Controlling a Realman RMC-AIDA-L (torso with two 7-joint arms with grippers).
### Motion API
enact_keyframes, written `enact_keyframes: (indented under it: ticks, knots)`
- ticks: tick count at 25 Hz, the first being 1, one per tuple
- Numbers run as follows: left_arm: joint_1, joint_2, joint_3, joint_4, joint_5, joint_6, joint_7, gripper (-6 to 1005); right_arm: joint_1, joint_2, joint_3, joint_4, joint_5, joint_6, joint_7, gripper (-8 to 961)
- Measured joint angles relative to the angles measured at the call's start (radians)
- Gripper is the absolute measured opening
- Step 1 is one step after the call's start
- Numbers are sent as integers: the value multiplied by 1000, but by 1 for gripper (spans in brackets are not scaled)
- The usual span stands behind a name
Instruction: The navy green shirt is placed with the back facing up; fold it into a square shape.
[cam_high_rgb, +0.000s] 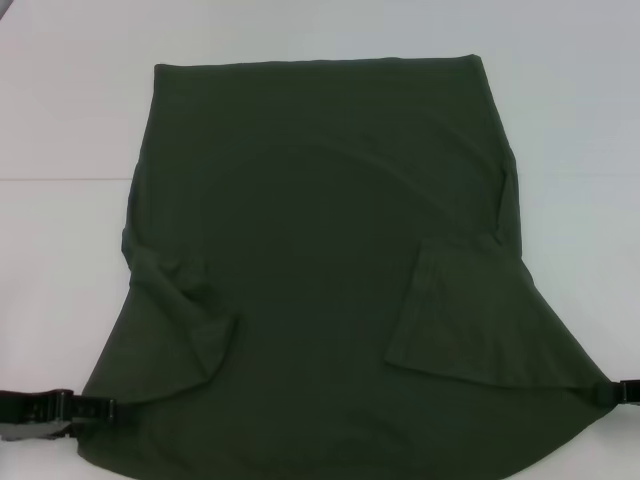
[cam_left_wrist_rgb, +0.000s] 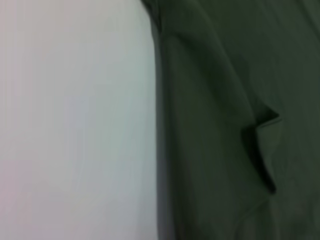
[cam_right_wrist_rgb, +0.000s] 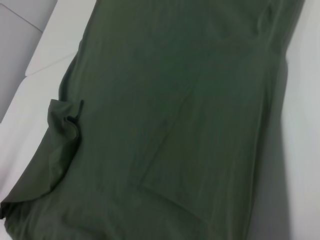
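Nearest the robot, in the head view, the left hand (cam_high_rgb: 95, 408) is seen at about eight o'clock, dark and low at the frame's edge, its tip meeting the near-left corner of the navy green shirt (cam_high_rgb: 320, 250); whether cloth is actually pinched there cannot be told, since the fingertips are hidden against the fabric. At about four o'clock the right hand (cam_high_rgb: 612, 392) is shown only as a small dark piece at the frame's edge, touching the stretched near-right corner of the shirt, and its state cannot be told either. Between the two hands the near edge of the shirt is spread wide, so that the garment flares toward the robot and narrows toward twelve o'clock. Farther in, both sleeves are seen folded inward onto the body: the left sleeve (cam_high_rgb: 185, 310) lies crumpled at about eight o'clock of the shirt's middle, and the right sleeve (cam_high_rgb: 445, 310) lies flatter at about four o'clock. The shirt is laid on the white surface (cam_high_rgb: 70, 120), and its straight far edge is seen at twelve o'clock. In the left wrist view one long side edge of the shirt (cam_left_wrist_rgb: 225, 125) is shown against the white surface (cam_left_wrist_rgb: 75, 125), and in the right wrist view the shirt (cam_right_wrist_rgb: 175, 125) fills most of the frame with a bunched sleeve at one side.
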Motion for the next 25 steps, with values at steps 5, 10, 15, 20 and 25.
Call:
enact_keyframes:
  ticks: [5,10,15,20,25]
  knots:
    - [16,-16,11,37,2,-15,21,700,-1,1,3,-3,0,-8,0,45]
    - [14,-18,17,37,-1,-18,34,506,0,1,4,-3,0,-10,-4,45]
    - [12,-12,18,35,-4,-11,39,318,0,3,4,-4,0,-10,-6,45]
    - [9,-13,32,34,0,-10,39,211,2,5,4,-4,0,-9,-6,45]
    - [9,-11,33,31,0,-10,40,110,10,6,1,-5,0,-10,-7,45]
